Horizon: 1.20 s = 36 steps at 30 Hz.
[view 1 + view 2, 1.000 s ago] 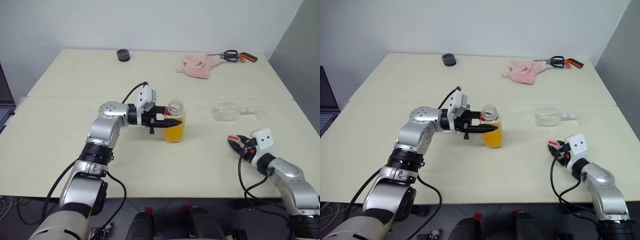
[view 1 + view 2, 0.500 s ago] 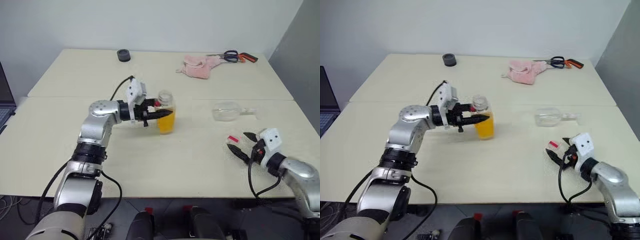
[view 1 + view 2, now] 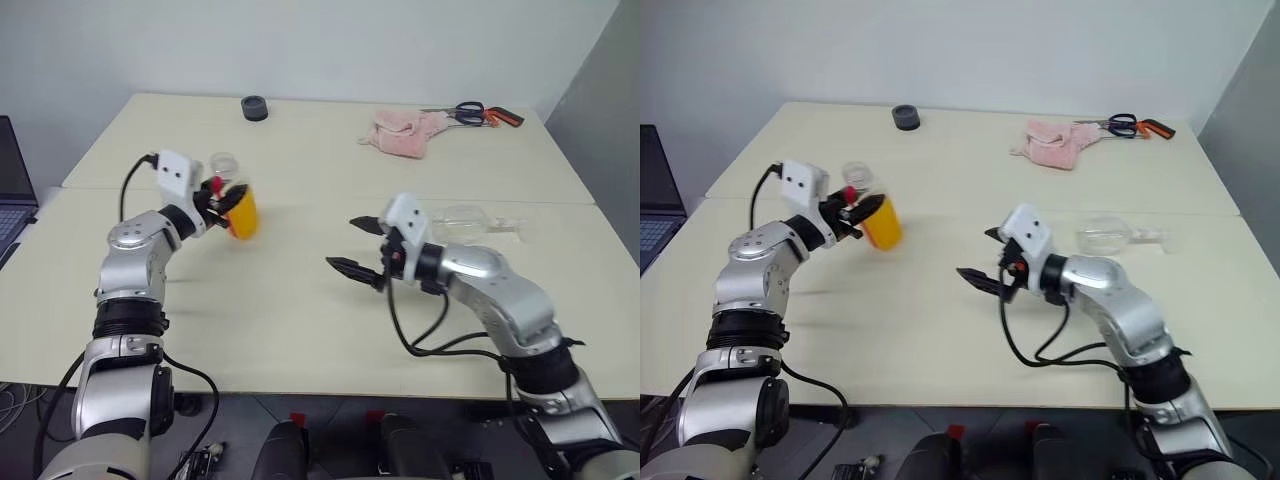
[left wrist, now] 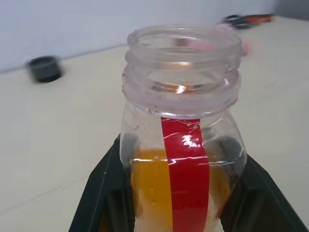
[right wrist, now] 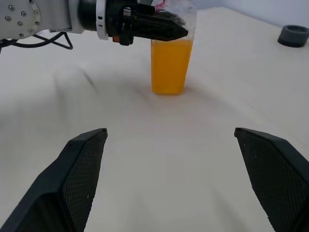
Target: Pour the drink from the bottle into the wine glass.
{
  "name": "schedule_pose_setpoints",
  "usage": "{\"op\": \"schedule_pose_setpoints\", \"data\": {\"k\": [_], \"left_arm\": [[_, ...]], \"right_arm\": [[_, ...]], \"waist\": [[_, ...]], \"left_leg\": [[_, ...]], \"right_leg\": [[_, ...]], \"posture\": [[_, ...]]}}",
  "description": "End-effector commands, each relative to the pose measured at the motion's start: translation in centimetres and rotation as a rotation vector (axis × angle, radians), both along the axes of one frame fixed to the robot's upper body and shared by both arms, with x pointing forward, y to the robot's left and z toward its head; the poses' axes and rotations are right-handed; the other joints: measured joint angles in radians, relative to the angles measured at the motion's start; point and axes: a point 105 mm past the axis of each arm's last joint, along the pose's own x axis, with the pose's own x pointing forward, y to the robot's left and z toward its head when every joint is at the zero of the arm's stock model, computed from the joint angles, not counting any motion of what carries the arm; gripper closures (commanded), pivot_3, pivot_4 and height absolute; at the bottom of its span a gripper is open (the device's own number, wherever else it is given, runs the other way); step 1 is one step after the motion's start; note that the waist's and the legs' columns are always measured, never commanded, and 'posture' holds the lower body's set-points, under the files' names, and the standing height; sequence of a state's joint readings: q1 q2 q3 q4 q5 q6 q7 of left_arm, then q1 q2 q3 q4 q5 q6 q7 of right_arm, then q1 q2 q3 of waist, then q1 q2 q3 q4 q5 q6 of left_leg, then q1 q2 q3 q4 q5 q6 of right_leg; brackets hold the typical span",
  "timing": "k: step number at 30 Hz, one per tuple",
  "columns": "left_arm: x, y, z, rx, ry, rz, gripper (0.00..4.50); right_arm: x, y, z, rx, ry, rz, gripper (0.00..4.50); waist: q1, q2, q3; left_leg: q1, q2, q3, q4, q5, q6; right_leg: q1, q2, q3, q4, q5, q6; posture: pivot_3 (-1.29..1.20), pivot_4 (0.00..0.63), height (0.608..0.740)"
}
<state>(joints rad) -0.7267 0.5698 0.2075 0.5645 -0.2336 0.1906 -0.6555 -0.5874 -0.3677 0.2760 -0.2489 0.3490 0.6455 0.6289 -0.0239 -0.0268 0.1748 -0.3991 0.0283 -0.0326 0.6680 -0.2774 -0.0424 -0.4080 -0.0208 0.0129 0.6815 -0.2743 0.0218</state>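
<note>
Two grippers: my left gripper [image 3: 232, 196] clamps the uncapped bottle [image 3: 238, 205] of orange drink [image 5: 170, 65] upright at the surface's [image 3: 300, 300] left; my right gripper [image 3: 355, 246] gapes empty at centre; wine glass [image 3: 462, 221] lies toppled behind it.

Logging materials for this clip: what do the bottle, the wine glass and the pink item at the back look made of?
Bottle: clear glossy plastic, probably; thin wall with molded neck threads, red strip, orange drink inside.
Wine glass: colourless and transparent, lying on its side; glass or clear plastic, can't tell.
Pink item: soft matte cloth, judging by its crumpled folds.
</note>
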Motion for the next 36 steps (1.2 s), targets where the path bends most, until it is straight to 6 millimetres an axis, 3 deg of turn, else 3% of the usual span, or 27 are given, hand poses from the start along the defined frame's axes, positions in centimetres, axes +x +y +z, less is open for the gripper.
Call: {"op": "schedule_pose_setpoints", "data": {"k": [1, 7, 15, 23, 24, 30, 36], "left_arm": [[0.1, 1.8, 1.3, 0.004, -0.044, 0.100, 2.81], [0.8, 2.9, 0.9, -0.038, -0.036, 0.177, 2.81], [1.1, 3.2, -0.7, -0.049, -0.006, 0.199, 2.81], [0.9, 3.3, -0.6, -0.039, -0.038, 0.204, 0.20], [0.8, 3.4, -0.6, -0.025, -0.047, 0.208, 0.05], [-0.2, 3.7, -1.1, 0.038, -0.078, 0.225, 0.05], [-2.6, 5.4, -2.4, 0.036, -0.087, 0.322, 0.05]], "right_arm": [[0.4, 1.0, 0.8, -0.010, -0.049, 0.011, 0.00], [0.8, 2.6, 1.4, -0.021, -0.070, 0.040, 0.00], [1.2, 2.9, 1.9, -0.001, -0.076, 0.009, 0.00], [0.8, 2.6, 2.0, 0.015, -0.060, 0.004, 0.00], [0.7, 2.6, 2.0, 0.016, -0.058, 0.003, 0.00], [0.4, 2.3, 1.8, 0.017, -0.048, -0.004, 0.00], [-0.4, 1.1, 1.3, 0.000, -0.047, -0.013, 0.00]], "waist": [[0.002, -0.001, 0.000], [-0.006, -0.001, 0.000], [-0.007, -0.001, -0.001], [-0.008, -0.001, -0.001], [-0.007, -0.001, -0.001], [-0.007, -0.001, -0.001], [-0.007, -0.001, -0.001]], "left_leg": [[0.000, 0.000, 0.000, 0.000, 0.000, 0.000], [0.002, 0.000, 0.000, 0.000, 0.000, 0.000], [0.003, 0.000, 0.001, 0.000, 0.000, 0.000], [0.002, 0.000, 0.001, 0.000, 0.000, 0.000], [0.001, 0.001, 0.001, 0.000, 0.000, 0.000], [0.001, 0.000, 0.002, 0.000, 0.000, 0.000], [0.001, 0.001, 0.001, 0.000, 0.000, 0.000]], "right_leg": [[0.000, 0.000, 0.000, 0.000, 0.000, 0.000], [0.000, 0.001, 0.000, 0.002, 0.000, 0.000], [0.000, 0.001, 0.001, 0.005, 0.000, 0.000], [-0.002, 0.001, 0.001, 0.005, 0.000, 0.000], [-0.002, 0.001, 0.001, 0.005, 0.000, 0.000], [-0.002, 0.000, 0.002, 0.005, 0.000, 0.000], [-0.003, 0.000, 0.002, 0.005, 0.000, 0.000]], "posture": [[0.00, 0.150, 0.740], [0.00, 0.150, 0.740], [0.00, 0.150, 0.740], [0.00, 0.150, 0.740], [0.00, 0.150, 0.740], [0.00, 0.150, 0.740], [0.00, 0.150, 0.740]]}}
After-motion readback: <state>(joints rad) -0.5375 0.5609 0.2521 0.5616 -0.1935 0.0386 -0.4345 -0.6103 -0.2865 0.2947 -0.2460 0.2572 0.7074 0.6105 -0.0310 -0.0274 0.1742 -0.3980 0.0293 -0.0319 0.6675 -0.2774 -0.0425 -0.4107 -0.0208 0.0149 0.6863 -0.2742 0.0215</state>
